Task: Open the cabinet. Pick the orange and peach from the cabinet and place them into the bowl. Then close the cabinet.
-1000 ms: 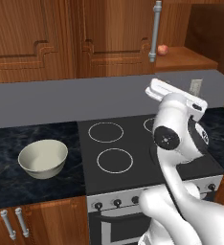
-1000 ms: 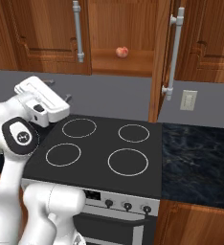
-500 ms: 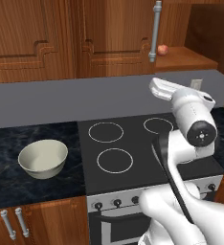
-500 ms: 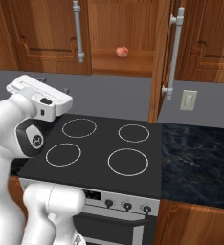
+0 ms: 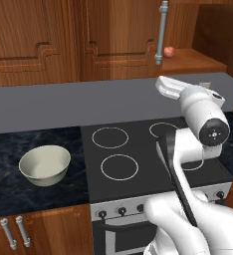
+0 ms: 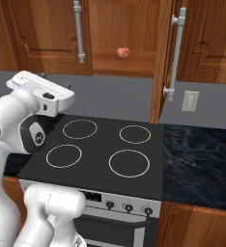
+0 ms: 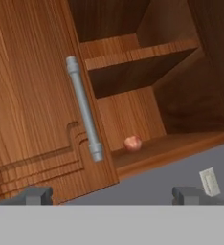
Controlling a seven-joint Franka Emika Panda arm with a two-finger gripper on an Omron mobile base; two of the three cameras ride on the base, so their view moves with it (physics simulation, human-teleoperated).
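Observation:
The cabinet [image 6: 116, 19] stands with its right door [image 6: 163, 58] swung open and its left door [image 7: 32, 95] shut. The peach [image 7: 132, 142] rests alone on the cabinet floor, also seen as the peach [image 6: 123, 51] and the peach [image 5: 169, 51]. Above it is a bare wooden shelf [image 7: 142, 50]. My gripper [image 7: 111, 195] is open, nothing between its fingertips, and hangs over the stove's back edge, below and in front of the left door's bar handle [image 7: 85, 110]. The cream bowl [image 5: 45, 164] sits on the dark counter left of the stove. The orange is out of view.
A black stove top [image 6: 98, 149] with four rings lies under the arm. A grey backsplash [image 5: 63, 104] runs behind it, with a wall outlet [image 6: 190, 101] to the right. The open door's handle [image 6: 175, 53] juts forward over the stove's right edge.
The arm's upper joint has swung toward the right in the left base view while the hand stayed near the same spot, slightly higher. The gripper stayed open.

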